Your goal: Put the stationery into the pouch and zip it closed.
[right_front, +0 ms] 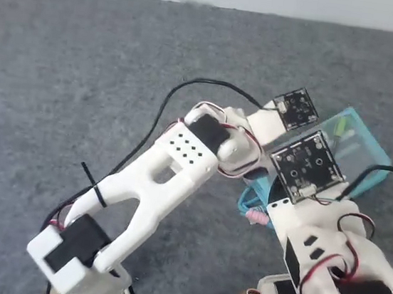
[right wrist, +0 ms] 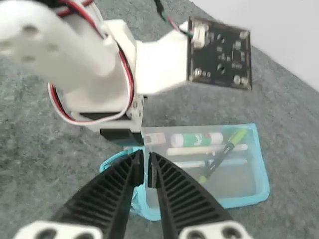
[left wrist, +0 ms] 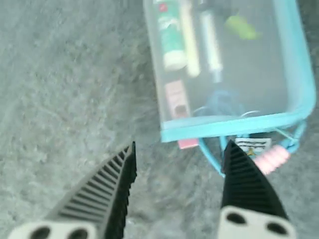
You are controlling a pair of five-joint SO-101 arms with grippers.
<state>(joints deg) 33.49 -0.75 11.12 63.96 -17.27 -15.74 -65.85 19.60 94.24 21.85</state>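
Note:
The clear pouch [left wrist: 234,74] with blue trim lies flat on the grey carpet. Inside it are a glue stick [left wrist: 168,35], pale pens [left wrist: 209,42], a green-tipped pen [right wrist: 224,149] and a pink eraser [left wrist: 177,97]. A blue cord and a pink beaded pull [left wrist: 271,159] trail from its near end. My left gripper [left wrist: 180,147] hangs open just above that end, one finger on each side of the corner. Higher up and nearer, my right gripper [right wrist: 144,158] is shut with nothing seen between its fingers. The pouch [right_front: 365,150] shows at the right in the high view, partly under both wrists.
Grey carpet [right_front: 84,69] spreads wide to the left and far side. The left arm [right_front: 173,165] crosses from bottom left toward the pouch. The right arm's base [right_front: 338,279] stands at the bottom right. The right arm's camera board overhangs the pouch.

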